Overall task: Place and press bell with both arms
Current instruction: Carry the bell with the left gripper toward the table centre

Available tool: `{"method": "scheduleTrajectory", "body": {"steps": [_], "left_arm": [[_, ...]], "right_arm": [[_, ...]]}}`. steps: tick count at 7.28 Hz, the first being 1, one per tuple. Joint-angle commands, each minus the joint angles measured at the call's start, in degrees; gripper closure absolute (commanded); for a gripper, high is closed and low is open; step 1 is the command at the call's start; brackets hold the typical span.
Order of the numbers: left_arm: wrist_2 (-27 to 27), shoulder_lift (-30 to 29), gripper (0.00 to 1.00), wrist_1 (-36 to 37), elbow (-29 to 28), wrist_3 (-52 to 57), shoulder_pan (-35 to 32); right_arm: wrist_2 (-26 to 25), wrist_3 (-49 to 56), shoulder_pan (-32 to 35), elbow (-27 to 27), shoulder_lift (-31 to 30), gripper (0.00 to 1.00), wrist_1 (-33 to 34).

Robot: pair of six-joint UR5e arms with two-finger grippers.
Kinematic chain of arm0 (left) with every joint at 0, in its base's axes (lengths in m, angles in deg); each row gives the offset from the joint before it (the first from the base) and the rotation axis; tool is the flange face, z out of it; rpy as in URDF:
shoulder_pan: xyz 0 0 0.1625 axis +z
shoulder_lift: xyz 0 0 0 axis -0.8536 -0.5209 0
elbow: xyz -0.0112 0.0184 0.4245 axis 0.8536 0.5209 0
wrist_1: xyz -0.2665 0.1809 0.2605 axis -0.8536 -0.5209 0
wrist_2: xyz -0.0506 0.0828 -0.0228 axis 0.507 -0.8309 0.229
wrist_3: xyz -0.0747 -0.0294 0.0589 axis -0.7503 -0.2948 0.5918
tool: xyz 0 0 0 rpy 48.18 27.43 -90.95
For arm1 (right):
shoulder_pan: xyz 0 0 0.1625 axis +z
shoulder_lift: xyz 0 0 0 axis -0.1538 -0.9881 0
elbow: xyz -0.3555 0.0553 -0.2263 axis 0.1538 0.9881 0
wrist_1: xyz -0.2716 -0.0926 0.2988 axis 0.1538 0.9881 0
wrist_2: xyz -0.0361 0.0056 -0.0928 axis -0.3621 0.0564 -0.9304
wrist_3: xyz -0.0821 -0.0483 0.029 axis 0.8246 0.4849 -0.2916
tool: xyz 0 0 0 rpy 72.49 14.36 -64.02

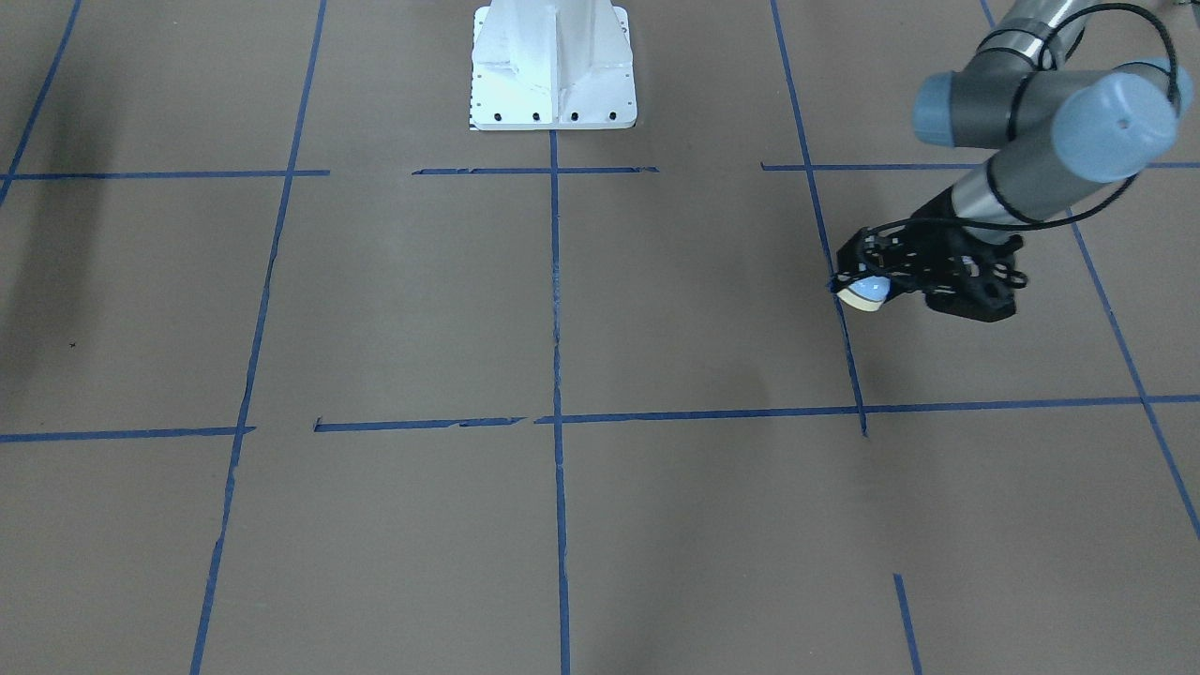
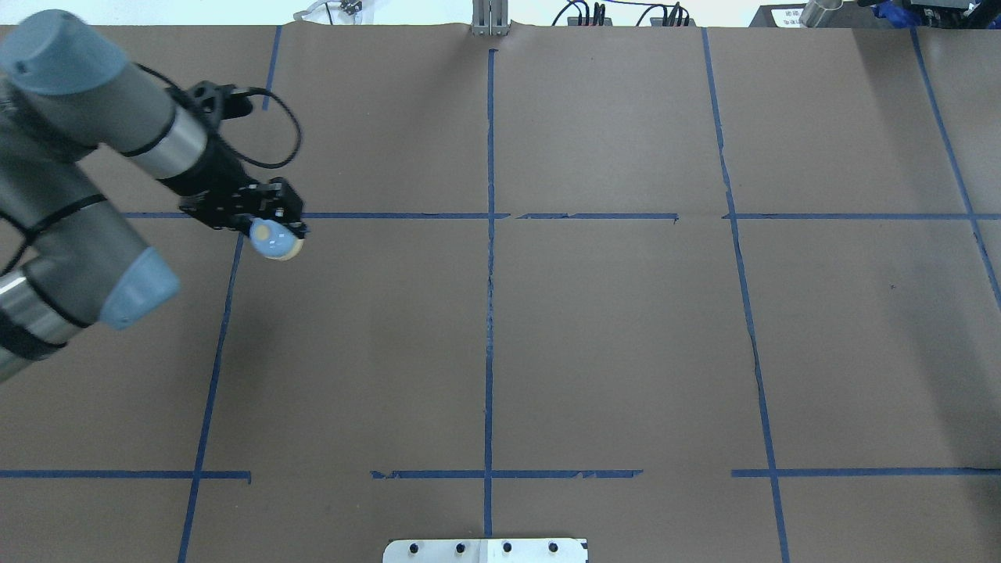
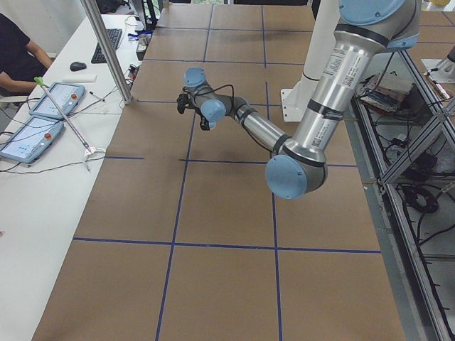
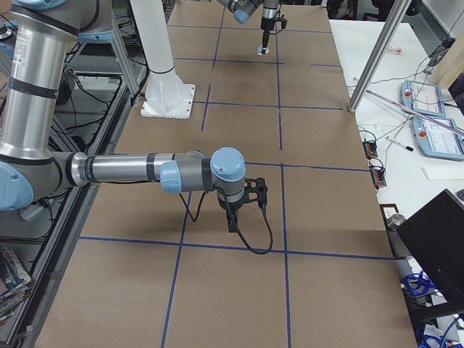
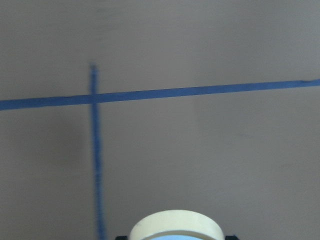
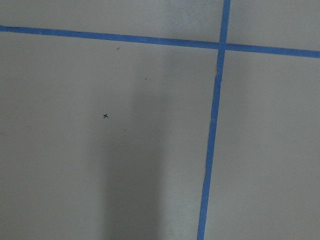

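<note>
The light-blue bell [image 2: 275,239] with its cream rim sits tilted between the fingers of my left gripper [image 2: 270,223], which is shut on it. It hangs over the brown table near a blue tape crossing on my left side. It also shows in the front-facing view [image 1: 864,292], and its cream rim [image 5: 175,226] shows at the bottom of the left wrist view. It does not touch the table. My right gripper [image 4: 232,216] shows only in the exterior right view, low over the table, and it is open.
Blue tape lines [image 2: 490,313] split the brown paper table into squares. The white pedestal base [image 1: 553,70] stands at the robot's edge. A metal post [image 3: 106,50] and tablets [image 3: 32,135] are on the operators' side, where a person sits.
</note>
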Motion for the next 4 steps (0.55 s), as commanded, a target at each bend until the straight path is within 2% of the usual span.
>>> {"method": "scheduleTrajectory", "body": {"steps": [1, 2, 3, 4], "left_arm": [[-9.2, -20.1, 0.88, 8.0, -14.9, -4.8, 8.2], [-12.9, -26.5, 0.88, 7.9, -23.2, -4.8, 11.2], [-13.8, -29.2, 0.84, 7.7, -27.8, -4.9, 13.1], [-14.3, -29.7, 0.77, 7.3, -28.8, -4.6, 14.3]], "right_arm": [[0.0, -0.2, 0.1, 0.1, -0.1, 0.00, -0.8], [0.0, -0.3, 0.0, 0.1, -0.1, 0.00, -1.2], [0.0, -0.3, 0.0, 0.2, 0.0, 0.00, -1.2], [0.1, -0.3, 0.0, 0.1, 0.0, 0.00, -1.2]]}}
